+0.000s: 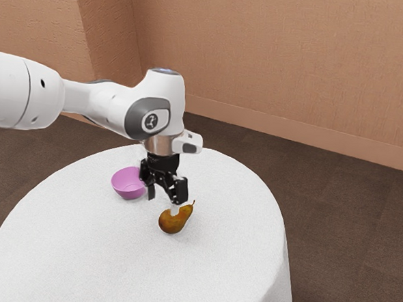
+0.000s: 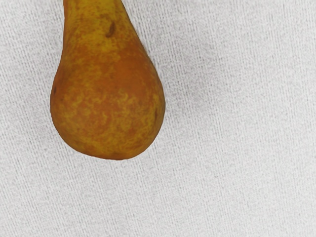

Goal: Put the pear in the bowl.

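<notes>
While the black two-finger gripper was positioned at the tapered, orange-brown pear, its fingers were spread. The round pink bowl was located nearby.

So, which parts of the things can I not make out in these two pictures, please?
- Brown-yellow pear: stem end, cut off by the wrist view's upper edge.
- Pink round bowl: part of its rim, hidden behind the black two-finger end effector in the exterior view.
- White robot arm: base, cut off by the exterior view's left edge.
</notes>
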Action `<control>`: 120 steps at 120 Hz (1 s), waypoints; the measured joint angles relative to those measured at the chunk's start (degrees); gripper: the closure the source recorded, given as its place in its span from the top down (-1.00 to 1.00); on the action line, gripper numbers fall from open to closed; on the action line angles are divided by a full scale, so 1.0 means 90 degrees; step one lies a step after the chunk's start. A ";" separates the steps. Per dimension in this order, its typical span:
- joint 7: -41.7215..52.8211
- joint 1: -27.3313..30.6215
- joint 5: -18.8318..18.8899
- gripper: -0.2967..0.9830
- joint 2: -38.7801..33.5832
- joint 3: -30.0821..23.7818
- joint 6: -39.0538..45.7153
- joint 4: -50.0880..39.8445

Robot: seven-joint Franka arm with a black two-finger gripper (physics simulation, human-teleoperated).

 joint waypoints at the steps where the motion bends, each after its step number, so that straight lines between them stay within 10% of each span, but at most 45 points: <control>1: -0.0002 -0.0004 -0.0001 0.54 0.0015 0.0000 0.0018 0.0003; 120: 0.0187 -0.0011 0.0235 0.54 0.1664 0.0215 0.1218 0.0549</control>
